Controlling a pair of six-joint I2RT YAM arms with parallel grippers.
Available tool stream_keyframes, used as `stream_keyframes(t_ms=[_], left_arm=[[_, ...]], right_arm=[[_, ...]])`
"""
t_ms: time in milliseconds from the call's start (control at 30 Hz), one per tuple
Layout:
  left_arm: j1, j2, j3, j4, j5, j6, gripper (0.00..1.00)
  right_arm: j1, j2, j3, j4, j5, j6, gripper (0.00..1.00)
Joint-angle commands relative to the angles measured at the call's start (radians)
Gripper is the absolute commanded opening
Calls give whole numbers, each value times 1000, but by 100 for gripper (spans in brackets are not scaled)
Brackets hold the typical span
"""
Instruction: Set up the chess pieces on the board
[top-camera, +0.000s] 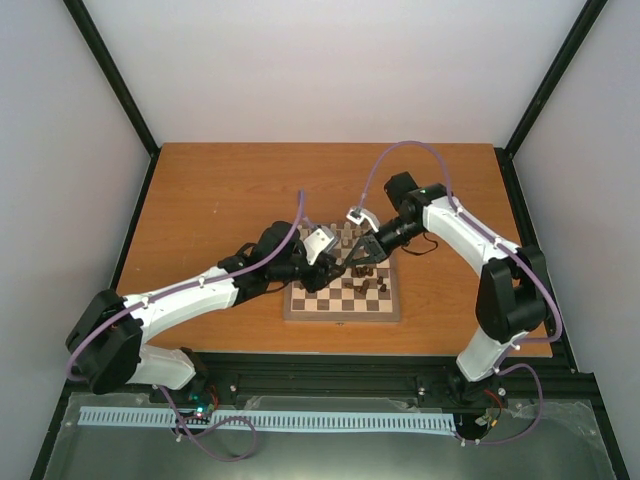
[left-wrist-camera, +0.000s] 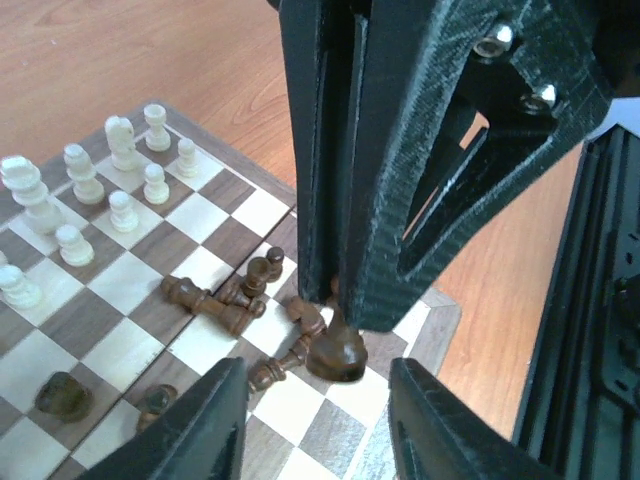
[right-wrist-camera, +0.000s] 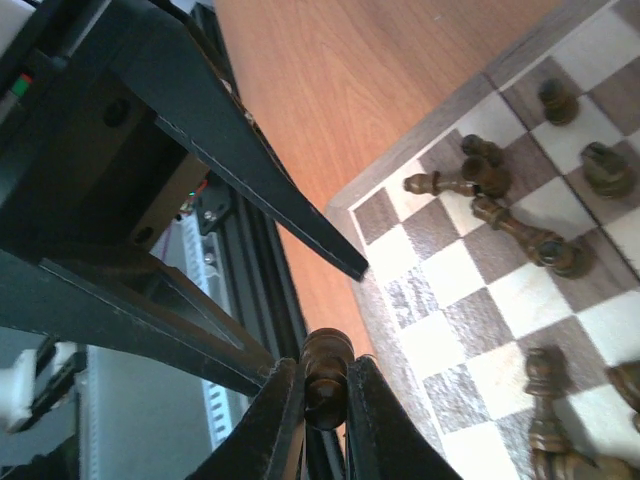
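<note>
Right gripper (right-wrist-camera: 323, 372): closed on dark piece (left-wrist-camera: 336, 355); board (left-wrist-camera: 120, 350) below.
Left gripper (left-wrist-camera: 318, 385): fingers apart, empty; that piece just ahead.

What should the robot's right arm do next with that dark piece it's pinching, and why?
Probably lift it straight up a little. The right gripper is shut on the dark piece, which is held well above the fallen dark pieces, with the left gripper open close by; rising first should avoid knocking that gripper.
</note>
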Motion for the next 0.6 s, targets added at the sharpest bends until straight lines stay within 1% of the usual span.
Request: stream_keyframes(t_ms=[0, 67, 167, 200, 333, 400, 467, 533, 567], left_arm=[[-10, -29, 72, -60, -20, -50, 46], [-10, -42, 86, -91, -43, -77, 49], [-10, -56, 150, -210, -152, -130, 50], [-10, -63, 176, -270, -179, -136, 50], [-10, -115, 270, -415, -240, -109, 54], [-10, -140, 322, -506, -294, -97, 59], [-10, -159, 372, -587, -348, -81, 67], [-8, -172, 415, -650, -399, -66, 78], [-8, -177, 434, -684, -420, -52, 81]], right_arm=[[-21, -92, 2, 42, 146, -4, 6], [-29, -132, -4, 42, 215, -18, 6], [-35, -193, -36, 36, 285, -50, 6], [-36, -214, -54, 40, 313, -56, 6], [-35, -289, -153, 50, 448, -90, 6], [-35, -326, -203, 53, 509, -115, 7], [-34, -357, -249, 57, 543, -137, 6], [-33, -382, -287, 57, 564, -152, 7], [-33, -393, -302, 57, 573, -162, 7]])
